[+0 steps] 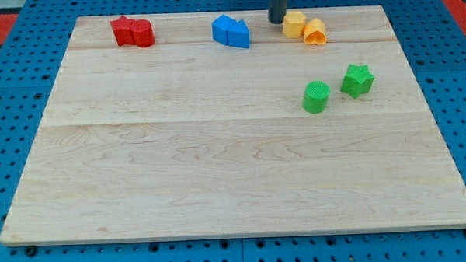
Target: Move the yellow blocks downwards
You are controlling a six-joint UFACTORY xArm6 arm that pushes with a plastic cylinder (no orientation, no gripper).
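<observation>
Two yellow blocks sit side by side near the view's top, right of centre: a rounded yellow block [294, 24] and a yellow heart-like block [316, 32] touching its right side. My tip [277, 20] stands just left of the rounded yellow block, almost touching it, at the board's top edge.
Two red blocks [132, 32] sit together at the top left. Two blue blocks [231, 31] sit together just left of my tip. A green cylinder [316, 96] and a green star [357, 80] lie below the yellow blocks. The wooden board [218, 162] rests on blue pegboard.
</observation>
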